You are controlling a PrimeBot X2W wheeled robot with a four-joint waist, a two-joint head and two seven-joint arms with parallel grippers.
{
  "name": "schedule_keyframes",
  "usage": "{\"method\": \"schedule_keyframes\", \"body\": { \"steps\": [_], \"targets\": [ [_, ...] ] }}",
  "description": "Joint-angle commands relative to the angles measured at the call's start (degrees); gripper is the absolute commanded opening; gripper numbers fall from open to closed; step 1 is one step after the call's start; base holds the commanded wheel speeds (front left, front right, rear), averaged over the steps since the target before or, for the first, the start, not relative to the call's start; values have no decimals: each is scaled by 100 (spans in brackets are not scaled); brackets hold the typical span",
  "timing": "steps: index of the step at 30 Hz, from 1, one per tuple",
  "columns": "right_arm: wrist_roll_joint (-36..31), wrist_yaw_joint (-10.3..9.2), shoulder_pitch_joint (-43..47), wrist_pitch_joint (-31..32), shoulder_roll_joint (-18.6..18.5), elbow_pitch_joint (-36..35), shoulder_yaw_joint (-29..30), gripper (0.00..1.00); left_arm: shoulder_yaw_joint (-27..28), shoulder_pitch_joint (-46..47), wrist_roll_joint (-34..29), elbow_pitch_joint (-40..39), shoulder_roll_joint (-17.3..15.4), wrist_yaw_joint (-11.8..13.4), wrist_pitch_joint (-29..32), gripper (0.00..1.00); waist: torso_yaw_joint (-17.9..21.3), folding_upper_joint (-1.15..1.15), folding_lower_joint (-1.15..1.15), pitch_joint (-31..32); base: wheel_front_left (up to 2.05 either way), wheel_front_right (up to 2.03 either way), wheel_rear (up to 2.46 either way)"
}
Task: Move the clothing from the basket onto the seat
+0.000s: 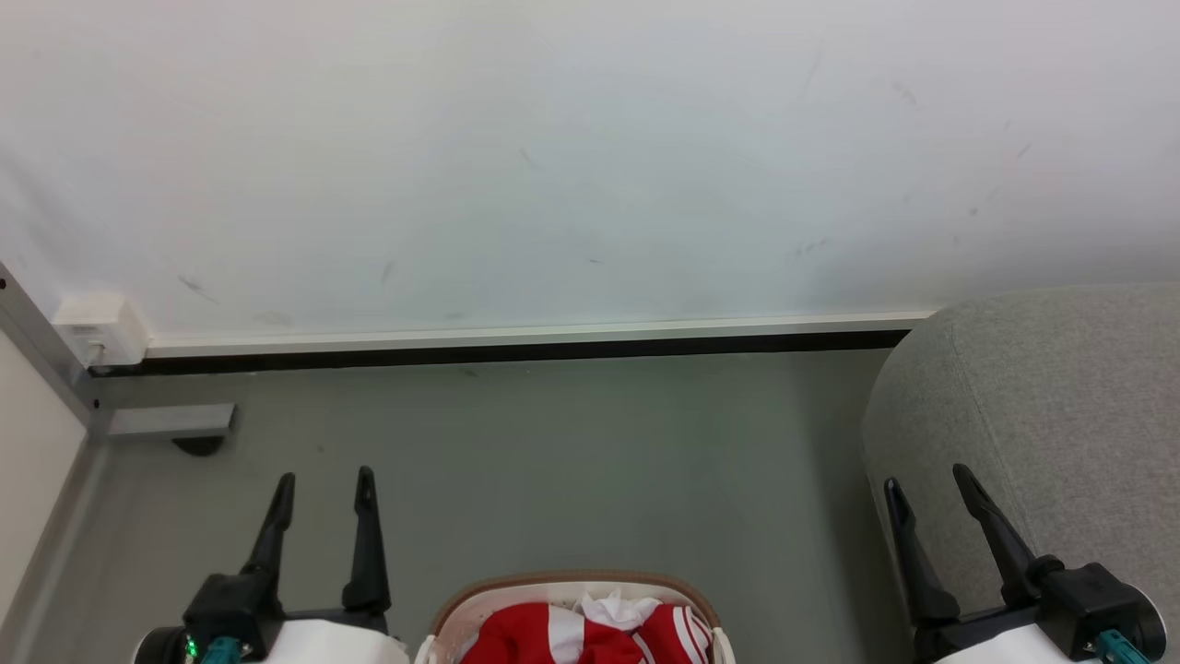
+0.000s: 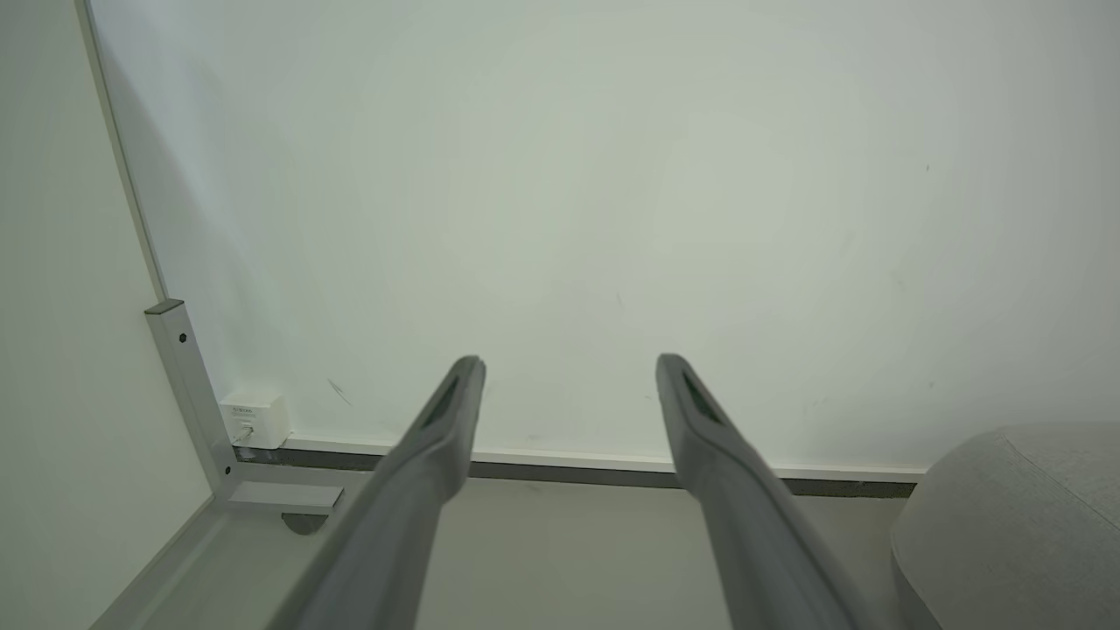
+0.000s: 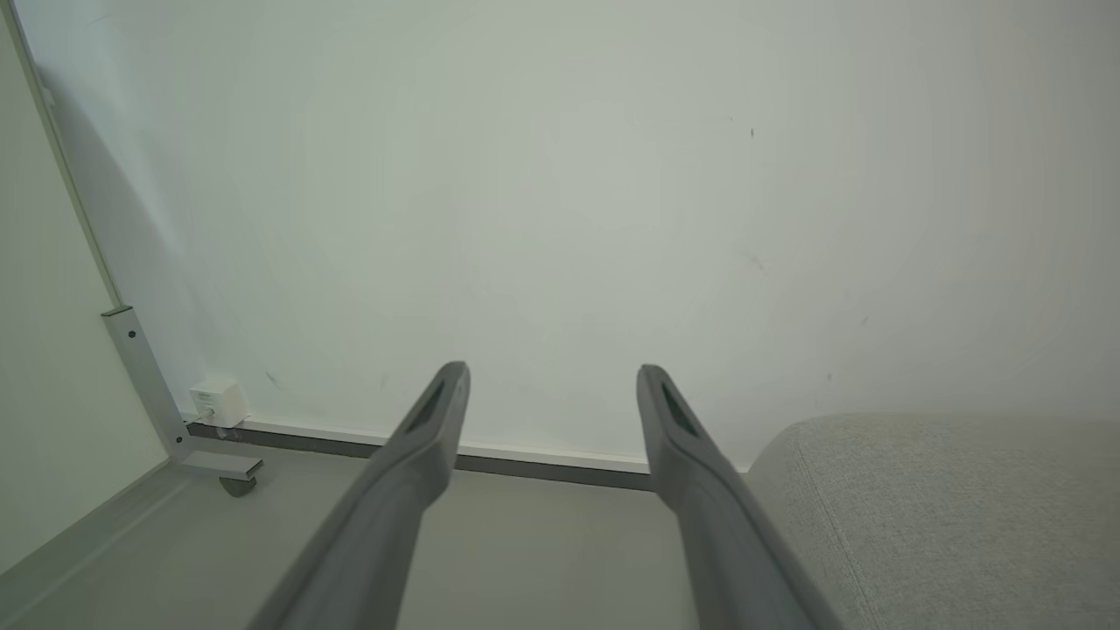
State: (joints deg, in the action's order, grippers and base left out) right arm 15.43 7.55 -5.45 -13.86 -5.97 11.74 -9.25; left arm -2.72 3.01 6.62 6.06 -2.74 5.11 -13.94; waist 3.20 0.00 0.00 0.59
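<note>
Red clothing (image 1: pixel 599 634) with white stripes and a white panel lies in the white basket (image 1: pixel 461 601) with a brown rim, at the bottom centre of the head view. The light grey seat (image 1: pixel 1042 415) rises at the right; it also appears as the seat (image 2: pixel 1015 525) and the seat (image 3: pixel 945 516) in the wrist views. My left gripper (image 1: pixel 325 481) hangs open left of the basket, nothing between its fingers. My right gripper (image 1: pixel 926 481) is open in front of the seat's left side, empty too. In the wrist views the left gripper (image 2: pixel 569 367) and the right gripper (image 3: pixel 551 374) point at the wall.
A white wall (image 1: pixel 590 157) with a pale skirting strip (image 1: pixel 516 334) closes the far side. A white socket box (image 1: pixel 97 330) and a metal frame post (image 1: pixel 37 364) with a foot plate (image 1: pixel 171 420) stand at the left corner. Grey floor (image 1: pixel 590 461) lies between basket and wall.
</note>
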Motion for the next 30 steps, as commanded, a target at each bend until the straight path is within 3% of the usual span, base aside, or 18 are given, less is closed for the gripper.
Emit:
{"method": "schedule_keyframes", "body": {
  "steps": [1, 10, 30],
  "targets": [
    [-151, -11, -32, -53, -62, -5, -21, 100, -13, -50, -191, -40, -41, 24, -47, 100, 5, 0, 0, 3, 0, 0, 0],
    [-417, -12, -27, -140, -58, -25, -54, 100, -30, -58, -526, -48, -39, 71, -127, 100, 29, 0, 0, 11, 0, 0, 0],
    [-325, -12, -123, -137, -104, 38, -126, 100, -37, -53, -447, 13, -30, 22, -124, 100, 82, 0, 0, -17, 0, 0, 0]
  ]
}}
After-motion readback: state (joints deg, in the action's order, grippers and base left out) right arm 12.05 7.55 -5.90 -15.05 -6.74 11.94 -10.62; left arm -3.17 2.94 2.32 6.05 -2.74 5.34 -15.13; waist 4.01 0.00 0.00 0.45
